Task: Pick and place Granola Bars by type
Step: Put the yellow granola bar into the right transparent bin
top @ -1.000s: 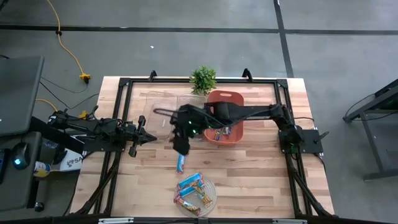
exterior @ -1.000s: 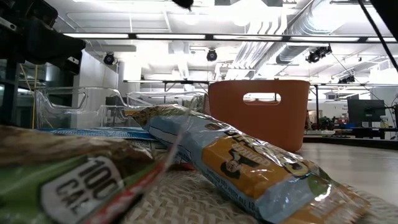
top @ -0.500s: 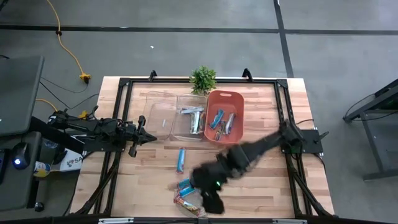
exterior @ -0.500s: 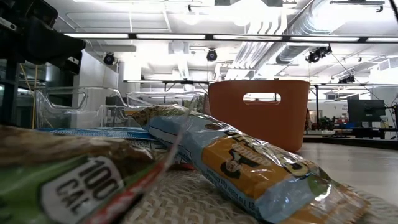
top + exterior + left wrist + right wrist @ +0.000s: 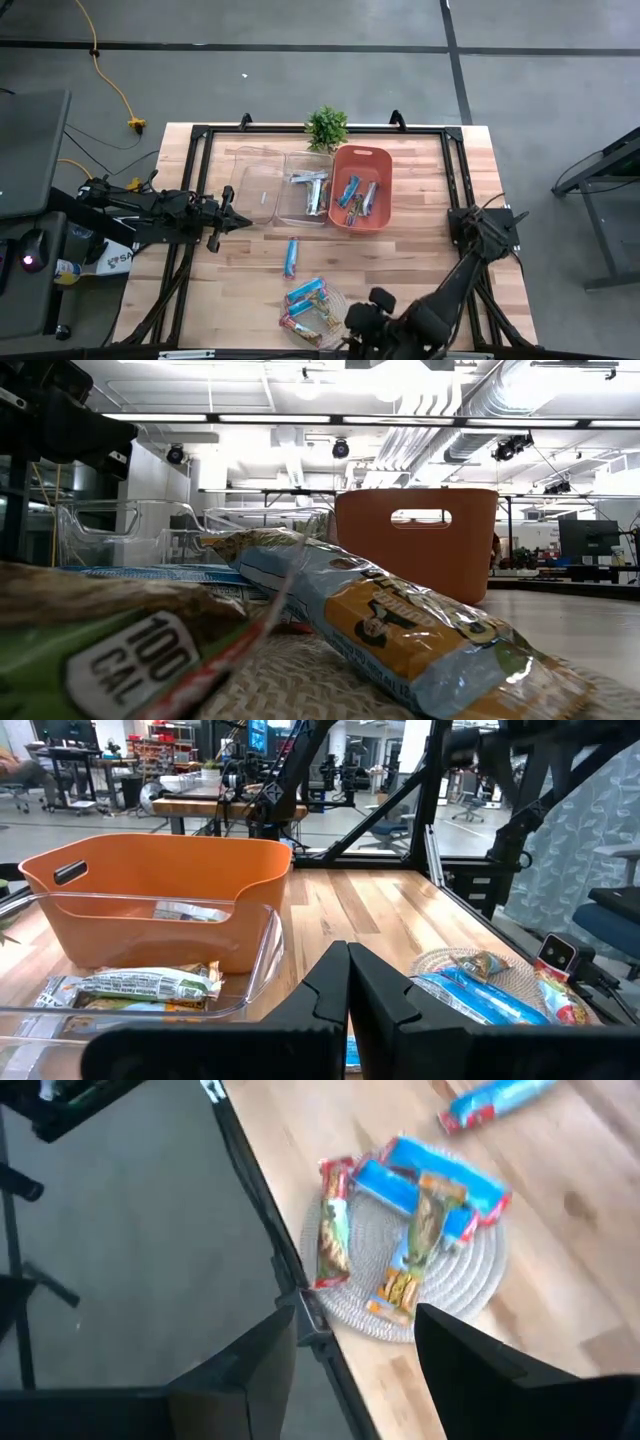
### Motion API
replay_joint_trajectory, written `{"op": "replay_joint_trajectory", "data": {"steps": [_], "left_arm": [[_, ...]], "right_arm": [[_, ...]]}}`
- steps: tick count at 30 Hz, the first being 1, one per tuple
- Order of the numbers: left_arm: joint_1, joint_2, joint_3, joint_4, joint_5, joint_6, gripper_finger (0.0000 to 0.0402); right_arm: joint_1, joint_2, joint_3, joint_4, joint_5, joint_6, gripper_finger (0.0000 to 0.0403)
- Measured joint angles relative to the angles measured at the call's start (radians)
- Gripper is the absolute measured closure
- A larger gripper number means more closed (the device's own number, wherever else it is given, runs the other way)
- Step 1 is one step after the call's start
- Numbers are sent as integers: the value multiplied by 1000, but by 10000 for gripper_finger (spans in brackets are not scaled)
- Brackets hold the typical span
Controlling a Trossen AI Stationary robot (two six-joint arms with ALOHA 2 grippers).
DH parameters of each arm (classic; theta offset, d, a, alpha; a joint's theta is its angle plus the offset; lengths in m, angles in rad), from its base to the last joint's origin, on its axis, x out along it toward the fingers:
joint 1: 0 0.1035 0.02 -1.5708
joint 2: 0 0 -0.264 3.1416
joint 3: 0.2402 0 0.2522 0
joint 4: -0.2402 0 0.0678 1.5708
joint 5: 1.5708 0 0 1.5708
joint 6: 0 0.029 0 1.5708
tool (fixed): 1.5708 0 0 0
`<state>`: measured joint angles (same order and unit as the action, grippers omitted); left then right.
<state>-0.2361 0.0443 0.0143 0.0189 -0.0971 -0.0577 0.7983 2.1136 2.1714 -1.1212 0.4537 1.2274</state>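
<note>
Several granola bars in blue, green and gold wrappers lie piled on a round woven mat at the table's near edge. One blue bar lies alone on the wood. More bars sit in the orange bin and the middle clear bin. My right gripper hangs open above the near edge, just right of the mat, with nothing between its fingers. My left gripper is shut and empty at the table's left.
An empty clear bin stands left of the other two. A small green plant stands at the far edge. Black frame rails run along the table's sides. In the low view, the bars fill the foreground, with the orange bin behind.
My right gripper has swung from above the bins at the far middle across the table toward the near edge, passing over the mat and sinking a little, while turning about its wrist. The bars and bins have stayed where they were.
</note>
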Motion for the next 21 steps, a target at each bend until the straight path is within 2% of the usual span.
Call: {"op": "replay_joint_trajectory", "data": {"steps": [5,12,21], "left_arm": [[0,0,0,0,0,0,400],[0,0,0,0,0,0,400],[0,0,0,0,0,0,400]], "right_arm": [[2,1,-180,198,-10,53,214],[-48,1,-392,481,-22,36,214],[-122,1,-530,598,-137,2,198]]}}
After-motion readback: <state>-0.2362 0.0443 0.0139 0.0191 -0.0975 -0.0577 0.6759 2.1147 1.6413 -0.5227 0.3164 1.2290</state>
